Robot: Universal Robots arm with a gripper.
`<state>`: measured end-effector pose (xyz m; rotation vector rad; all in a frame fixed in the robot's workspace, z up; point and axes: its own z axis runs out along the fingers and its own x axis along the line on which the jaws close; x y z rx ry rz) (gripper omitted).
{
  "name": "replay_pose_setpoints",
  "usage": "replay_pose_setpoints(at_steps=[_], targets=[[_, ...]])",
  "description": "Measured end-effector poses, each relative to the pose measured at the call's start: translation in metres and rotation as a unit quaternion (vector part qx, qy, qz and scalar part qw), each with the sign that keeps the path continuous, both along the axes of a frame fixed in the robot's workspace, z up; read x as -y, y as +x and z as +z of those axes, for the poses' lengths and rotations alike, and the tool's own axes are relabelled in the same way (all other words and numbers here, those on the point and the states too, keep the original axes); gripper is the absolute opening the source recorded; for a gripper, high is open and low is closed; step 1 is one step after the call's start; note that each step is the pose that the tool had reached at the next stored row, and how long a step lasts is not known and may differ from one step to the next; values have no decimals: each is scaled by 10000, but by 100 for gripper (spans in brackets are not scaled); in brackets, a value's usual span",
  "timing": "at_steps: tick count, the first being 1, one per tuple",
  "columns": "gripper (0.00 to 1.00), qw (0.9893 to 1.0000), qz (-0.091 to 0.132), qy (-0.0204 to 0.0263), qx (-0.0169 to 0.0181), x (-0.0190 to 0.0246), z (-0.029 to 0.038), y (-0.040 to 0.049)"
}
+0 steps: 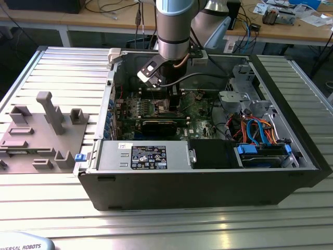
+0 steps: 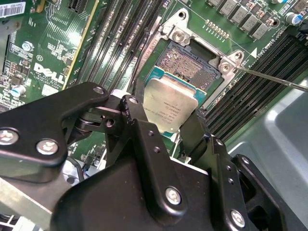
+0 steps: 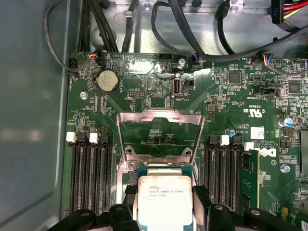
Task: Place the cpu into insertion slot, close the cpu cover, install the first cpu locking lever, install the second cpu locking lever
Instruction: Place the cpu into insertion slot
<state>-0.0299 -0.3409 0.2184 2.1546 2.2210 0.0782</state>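
Note:
My gripper (image 1: 169, 99) reaches down into the open computer case, over the green motherboard (image 1: 200, 112). It is shut on the cpu (image 2: 168, 108), a small square chip with a silver-grey top, with a black finger on each of two opposite edges. The cpu (image 3: 163, 199) hangs just over the insertion slot (image 2: 190, 67), whose dark pin field shows beyond the chip; I cannot tell whether they touch. The cpu cover (image 3: 159, 113), a thin metal frame, stands swung open behind the slot. A thin locking lever (image 2: 269, 77) sticks out free beside the slot's corner.
Long black memory slots (image 3: 91, 173) flank the socket on both sides. Black cables (image 3: 159, 19) run along the case wall beyond the board. A power supply (image 1: 145, 156) and a drive bay with blue and orange cables (image 1: 260, 130) fill the case's near side. A grey fixture (image 1: 41, 130) sits at the exterior view's left.

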Motion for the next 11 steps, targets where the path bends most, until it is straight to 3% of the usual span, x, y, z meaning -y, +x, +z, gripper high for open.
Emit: replay_pose_setpoints(at_steps=[11], targets=[[54,10000,0,0,0,0,-20,0]])
